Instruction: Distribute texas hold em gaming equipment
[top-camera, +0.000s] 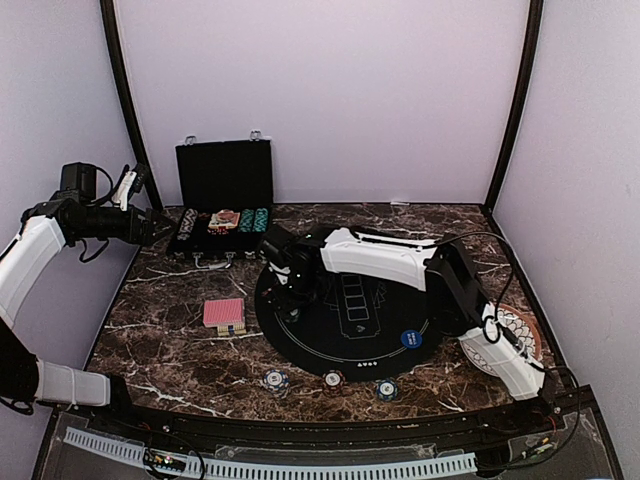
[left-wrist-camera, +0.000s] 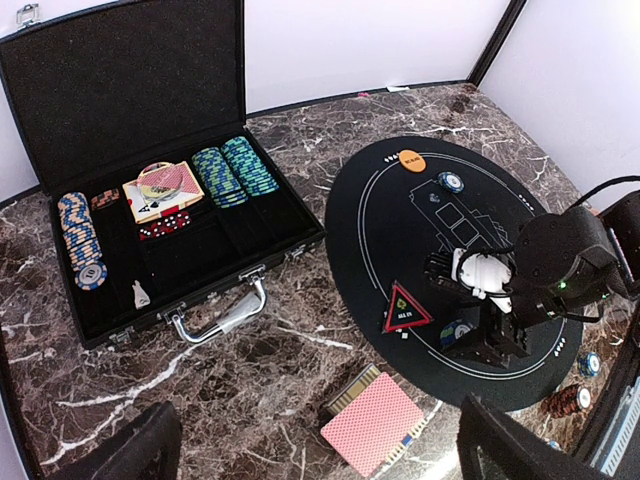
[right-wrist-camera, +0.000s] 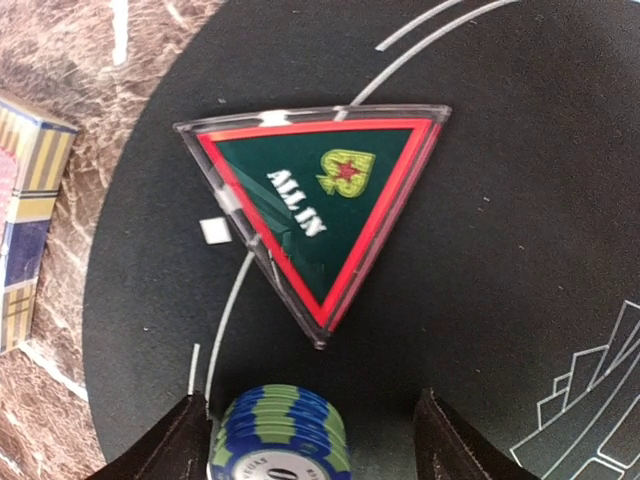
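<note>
Right hand (right-wrist-camera: 310, 440) hovers over the black mat (right-wrist-camera: 520, 180), fingers spread around a blue chip stack (right-wrist-camera: 278, 428) standing beside the triangle token (right-wrist-camera: 315, 210), seemingly one player's share; left hand (top-camera: 155, 230) hangs spread, empty.

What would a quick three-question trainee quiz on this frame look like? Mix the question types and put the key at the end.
1. True or false: the ALL IN triangle token lies on bare marble, off the round black mat.
2. Multiple choice: what stands between the right hand's open fingers? A) card deck B) blue chip stack C) orange disc
3. Count, top view: how many small chip stacks sit on the marble between the mat and the near table edge?
Key: 1 false, it lies on the mat. 2 B. 3 three.
</note>
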